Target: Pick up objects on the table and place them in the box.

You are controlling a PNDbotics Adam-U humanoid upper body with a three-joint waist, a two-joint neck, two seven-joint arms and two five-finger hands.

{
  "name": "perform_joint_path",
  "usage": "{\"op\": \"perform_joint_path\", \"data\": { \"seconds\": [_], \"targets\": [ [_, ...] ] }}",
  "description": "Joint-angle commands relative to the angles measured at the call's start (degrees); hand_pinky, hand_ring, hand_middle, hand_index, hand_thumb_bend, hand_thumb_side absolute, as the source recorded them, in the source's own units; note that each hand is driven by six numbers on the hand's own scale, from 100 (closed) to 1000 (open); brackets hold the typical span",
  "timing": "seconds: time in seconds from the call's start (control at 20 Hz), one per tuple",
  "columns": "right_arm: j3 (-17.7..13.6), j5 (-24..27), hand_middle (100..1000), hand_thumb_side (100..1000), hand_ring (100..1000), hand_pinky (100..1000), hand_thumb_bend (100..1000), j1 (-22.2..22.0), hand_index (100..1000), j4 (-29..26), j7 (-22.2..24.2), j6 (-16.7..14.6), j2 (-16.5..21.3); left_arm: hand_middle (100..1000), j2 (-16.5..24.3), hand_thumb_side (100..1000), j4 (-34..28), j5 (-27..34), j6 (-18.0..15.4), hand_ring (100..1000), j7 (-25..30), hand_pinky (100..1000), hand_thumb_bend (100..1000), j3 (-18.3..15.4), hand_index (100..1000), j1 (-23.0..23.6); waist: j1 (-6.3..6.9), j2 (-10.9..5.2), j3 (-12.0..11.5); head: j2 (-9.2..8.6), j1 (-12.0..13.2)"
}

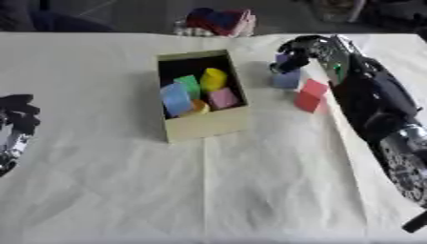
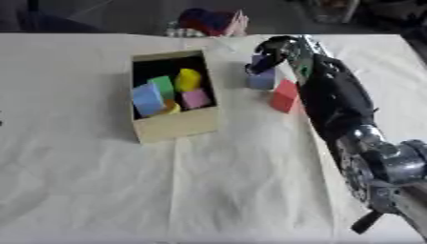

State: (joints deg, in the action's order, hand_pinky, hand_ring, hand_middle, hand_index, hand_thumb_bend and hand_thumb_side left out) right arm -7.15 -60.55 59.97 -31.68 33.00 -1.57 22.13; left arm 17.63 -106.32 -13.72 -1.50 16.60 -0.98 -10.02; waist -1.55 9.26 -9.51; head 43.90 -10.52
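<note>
Left hand: the left hand shows at the view's left edge, well to the left of the box and nearer the robot — dark fingers curled, nothing in them, idle.
Table: a table under a pale cream cloth, softly creased, with fold lines running out from under the box toward the robot.
Box: an open cardboard box, tan and matt, dark inside, set slightly askew.
Done so far: four pieces plainly lie inside the box — a blue block, a green block, a pink block and a rounded yellow piece; an orange bit peeps from under the blue one. They look like smooth, plain-coloured toy shapes.
Left to do: two pieces sit outside, to the right of the box.
Red block: the red block stands untouched, just beside the right forearm — square-edged and matt.
Purple block: the purple block lies a little beyond the red one, on the cloth or barely off it.
Right hand: the right hand is curled down over the purple block's top, fingers closing round it — I judge a grasp under way.
Beyond the box: a heap of dark red and blue stuff off the table's far edge, indistinct.
</note>
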Motion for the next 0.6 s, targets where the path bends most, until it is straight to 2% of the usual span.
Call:
{"op": "perform_joint_path", "data": {
  "seconds": [0.05, 0.2, 0.25, 0.3, 0.35, 0.4, 0.45, 0.5, 0.55, 0.6],
  "targets": [
    [0.72, 1.75, 947, 509, 955, 927, 424, 0.89, 1000, 0.20, 1.94, -0.86, 2.58, 659, 0.71, 646, -0.96, -0.25, 0.03, 661, 0.01, 849, 184, -0.65, 842, -0.25, -0.57, -0.99, 0.05, 0.22, 0.06],
    [1.27, 1.18, 954, 470, 963, 934, 422, 0.81, 1000, 0.39, 4.24, -1.47, 2.99, 658, 0.71, 646, -0.97, -0.26, 0.04, 661, 0.04, 849, 183, -0.65, 842, -0.22, -0.67, -1.03, 0.07, 0.22, 0.08],
    [1.34, 0.78, 947, 414, 958, 929, 385, 0.78, 1000, 0.38, 4.85, -1.59, 3.07, 658, 0.71, 646, -0.97, -0.26, 0.05, 661, 0.03, 849, 183, -0.66, 842, -0.18, -0.69, -1.06, 0.11, 0.22, 0.10],
    [1.33, 0.40, 942, 404, 954, 926, 377, 0.74, 1000, 0.35, 5.31, -1.67, 3.13, 658, 0.71, 646, -0.97, -0.27, 0.05, 661, 0.03, 849, 183, -0.66, 842, -0.14, -0.70, -1.09, 0.14, 0.22, 0.12],
    [1.23, 0.08, 881, 340, 903, 896, 321, 0.69, 981, 0.30, 5.47, -1.63, 3.20, 659, 0.71, 646, -0.97, -0.28, 0.06, 661, 0.03, 849, 183, -0.67, 842, -0.11, -0.70, -1.11, 0.17, 0.22, 0.13],
    [1.09, -0.19, 844, 314, 872, 879, 296, 0.64, 968, 0.23, 5.34, -1.47, 3.23, 659, 0.70, 646, -0.97, -0.28, 0.06, 661, 0.03, 849, 183, -0.68, 842, -0.09, -0.69, -1.13, 0.19, 0.22, 0.13],
    [0.88, -0.33, 746, 257, 778, 825, 237, 0.60, 917, 0.15, 4.90, -1.21, 3.27, 659, 0.69, 646, -0.98, -0.27, 0.06, 661, 0.02, 849, 182, -0.69, 842, -0.09, -0.68, -1.14, 0.20, 0.22, 0.15],
    [0.64, -0.26, 722, 246, 754, 810, 225, 0.56, 904, 0.03, 4.13, -0.92, 3.28, 659, 0.68, 646, -0.99, -0.27, 0.06, 661, 0.00, 849, 182, -0.70, 842, -0.10, -0.67, -1.16, 0.21, 0.22, 0.17],
    [0.30, 0.14, 635, 221, 651, 756, 187, 0.56, 861, -0.24, 2.99, -0.66, 3.27, 658, 0.67, 646, -0.98, -0.26, 0.08, 661, -0.02, 849, 181, -0.72, 842, -0.08, -0.66, -1.17, 0.23, 0.22, 0.19],
    [0.04, 0.76, 610, 211, 612, 741, 177, 0.57, 846, -0.67, 1.56, -0.49, 3.28, 658, 0.67, 647, -0.97, -0.27, 0.09, 661, -0.03, 849, 182, -0.72, 842, -0.06, -0.66, -1.19, 0.26, 0.22, 0.19]
  ]
}}
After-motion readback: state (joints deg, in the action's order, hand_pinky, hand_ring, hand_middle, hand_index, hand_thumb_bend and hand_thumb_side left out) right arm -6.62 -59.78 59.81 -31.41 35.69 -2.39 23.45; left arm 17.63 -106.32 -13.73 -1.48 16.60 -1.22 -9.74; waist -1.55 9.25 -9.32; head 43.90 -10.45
